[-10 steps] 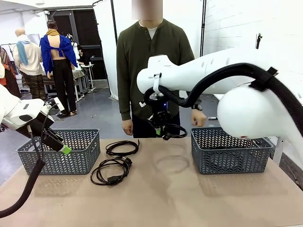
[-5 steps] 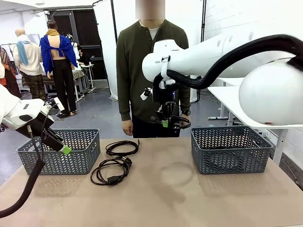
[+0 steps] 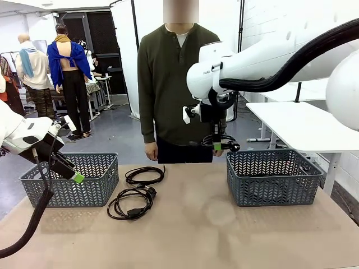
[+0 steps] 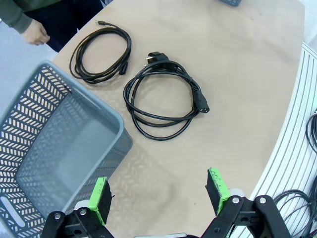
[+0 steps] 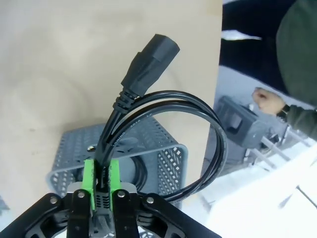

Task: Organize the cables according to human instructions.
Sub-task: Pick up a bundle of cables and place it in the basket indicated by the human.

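Right arm dangling a cord next to the right basket

Right gripper (image 3: 217, 147) is clamped on a looped cable (image 3: 222, 138), held up just left of the right basket (image 3: 273, 180), in front of the person (image 3: 174, 84). It's only pinching a couple of strands. With that smooth rubbery jacket and the chunky moulded plug (image 5: 151, 63) on the end, I reckon it could slip out, or the loop could hook the rim going in. Baskets are grey plastic with herringbone cut-outs, so another possible snag. Left gripper (image 3: 76, 176) sits wide open, empty, by the left basket (image 3: 67, 188). A small coil (image 3: 145, 175) and a bigger coil (image 3: 132, 203) lie on the matte tan table (image 3: 224, 235).
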Controlling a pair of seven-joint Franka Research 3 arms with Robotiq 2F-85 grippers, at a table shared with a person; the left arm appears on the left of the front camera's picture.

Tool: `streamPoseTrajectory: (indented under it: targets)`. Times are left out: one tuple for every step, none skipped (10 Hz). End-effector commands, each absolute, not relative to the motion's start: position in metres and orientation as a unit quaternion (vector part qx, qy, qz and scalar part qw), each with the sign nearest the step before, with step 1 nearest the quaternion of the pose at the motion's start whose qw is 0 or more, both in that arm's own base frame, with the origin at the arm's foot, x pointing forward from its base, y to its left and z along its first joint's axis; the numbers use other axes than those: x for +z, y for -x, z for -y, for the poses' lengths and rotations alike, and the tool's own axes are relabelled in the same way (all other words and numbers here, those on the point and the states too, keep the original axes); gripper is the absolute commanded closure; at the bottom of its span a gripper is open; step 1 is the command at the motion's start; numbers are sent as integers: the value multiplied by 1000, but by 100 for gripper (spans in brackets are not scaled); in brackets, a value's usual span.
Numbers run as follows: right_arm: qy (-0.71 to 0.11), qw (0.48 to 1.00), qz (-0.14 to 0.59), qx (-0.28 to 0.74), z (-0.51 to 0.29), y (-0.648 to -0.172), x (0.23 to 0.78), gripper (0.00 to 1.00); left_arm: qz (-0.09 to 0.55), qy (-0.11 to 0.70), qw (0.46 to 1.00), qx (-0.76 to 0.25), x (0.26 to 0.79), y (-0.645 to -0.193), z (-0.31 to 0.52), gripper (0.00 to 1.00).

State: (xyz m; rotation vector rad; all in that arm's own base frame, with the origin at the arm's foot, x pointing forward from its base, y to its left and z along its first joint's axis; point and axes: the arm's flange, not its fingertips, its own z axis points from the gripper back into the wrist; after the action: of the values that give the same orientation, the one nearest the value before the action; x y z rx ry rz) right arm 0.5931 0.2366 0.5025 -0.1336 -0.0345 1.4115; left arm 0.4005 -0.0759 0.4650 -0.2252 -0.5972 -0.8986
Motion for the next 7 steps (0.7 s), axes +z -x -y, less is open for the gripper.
streamPoseTrajectory:
  targets:
    - [73,736,31,672,-224,-579,493,100,287,114,849,-428,464,-402,73,0]
    - [63,752,30,656,-225,-583,488,100,287,114,849,-428,464,-402,73,0]
    - [63,749,18,660,-230,-591,499,100,287,114,849,-428,464,-402,73,0]
    - [63,749,18,660,-230,-591,499,100,287,114,849,-428,464,-402,73,0]
    - [63,749,18,660,-230,-591,499,100,287,114,849,-428,464,-402,73,0]
    - [63,749,18,660,-230,-591,499,100,287,114,849,-428,464,-402,73,0]
    - [63,749,18,660,-230,-591,499,100,287,114,849,-428,464,-402,73,0]
